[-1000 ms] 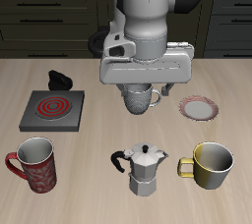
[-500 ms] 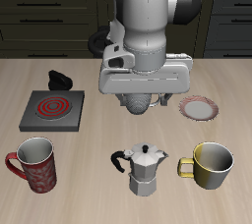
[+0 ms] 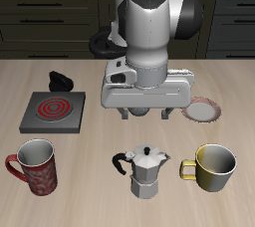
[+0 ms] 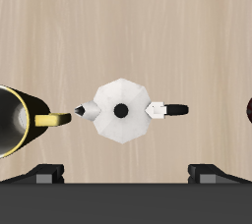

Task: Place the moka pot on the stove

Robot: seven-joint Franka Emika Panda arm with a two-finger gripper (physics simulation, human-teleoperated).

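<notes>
The silver faceted moka pot (image 3: pixel 147 171) stands upright near the table's front edge, between two mugs, with its black handle to one side. In the wrist view the moka pot (image 4: pixel 121 111) lies ahead of the fingers, seen from above. The stove (image 3: pixel 52 111), a dark grey plate with a red spiral ring, lies farther back and off to the side, with nothing on it. My gripper (image 3: pixel 146 116) is open and empty, hovering above the table behind the pot. In the wrist view my gripper (image 4: pixel 126 174) shows wide-spread fingertips (image 4: pixel 39 174).
A red patterned mug (image 3: pixel 35 166) stands in front of the stove. A yellow mug (image 3: pixel 214 168) stands beside the pot and shows in the wrist view (image 4: pixel 15 120). A red-rimmed white plate (image 3: pixel 202 109) lies beside my hand. A small black object (image 3: pixel 62 80) sits behind the stove.
My hand has come down and forward toward the moka pot. It now covers the grey mug that showed under it before. The fingers stay open.
</notes>
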